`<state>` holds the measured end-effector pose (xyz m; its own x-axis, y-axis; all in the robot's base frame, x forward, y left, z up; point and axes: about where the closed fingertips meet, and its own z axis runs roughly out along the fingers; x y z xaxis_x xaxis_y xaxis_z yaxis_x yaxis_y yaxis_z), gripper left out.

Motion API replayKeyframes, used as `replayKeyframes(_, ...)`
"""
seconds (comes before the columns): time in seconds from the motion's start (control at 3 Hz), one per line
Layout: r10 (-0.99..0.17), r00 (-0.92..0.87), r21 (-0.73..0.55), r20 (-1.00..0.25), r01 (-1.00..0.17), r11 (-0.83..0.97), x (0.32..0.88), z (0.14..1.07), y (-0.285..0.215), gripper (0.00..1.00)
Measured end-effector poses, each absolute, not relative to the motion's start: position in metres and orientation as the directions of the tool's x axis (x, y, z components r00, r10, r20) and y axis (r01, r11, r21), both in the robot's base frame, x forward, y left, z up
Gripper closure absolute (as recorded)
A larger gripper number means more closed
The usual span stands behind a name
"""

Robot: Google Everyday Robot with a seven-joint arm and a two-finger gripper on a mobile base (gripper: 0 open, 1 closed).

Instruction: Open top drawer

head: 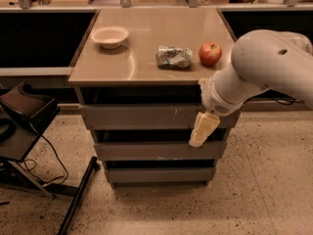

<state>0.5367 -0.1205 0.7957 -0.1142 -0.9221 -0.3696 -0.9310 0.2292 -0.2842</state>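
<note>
**Ana:** Where is the top drawer?

**Ben:** The top drawer (137, 116) is in the middle of the frame, right under the desk (137, 70). Its front is long, flat grey metal with little pale scratches right of centre.

**Ana:** Is it open?

**Ben:** I think it is not pulled out yet. This looks like the reaching step.

**Ana:** And the end effector?

**Ben:** The end effector (197, 142) is cream and blocky. It hangs at the drawer's right end, over its lower edge. It is wide open.

**Ana:** What next?

**Ben:** I guess it must catch the front and pull straight toward us.

**Ana:** What else is there?

**Ben:** 2 narrower drawers (156, 152) sit below. On the smooth brown desk are a round pale bowl (110, 35), a crinkly shiny bag (173, 57) and a red apple (210, 53). The fat white arm (264, 67) comes from the right. The floor (264, 195) is speckled.
</note>
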Motion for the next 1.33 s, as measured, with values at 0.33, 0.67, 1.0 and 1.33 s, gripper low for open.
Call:
replayKeyframes(0.33,-0.923,-0.124,-0.337,-0.364,-0.907,0.254,0.572,0.766,-0.124,0.0)
replayKeyframes(0.67,-0.928,-0.12,-0.363,-0.354,-0.896,0.254,0.603,0.741,-0.128,0.0)
replayKeyframes(1.0,-0.928,-0.12,-0.363,-0.353,-0.897,0.254,0.603,0.741,-0.128,0.0)
replayKeyframes(1.33,-0.94,-0.134,-0.303,-0.315,-0.924,0.233,0.613,0.699,-0.138,0.0)
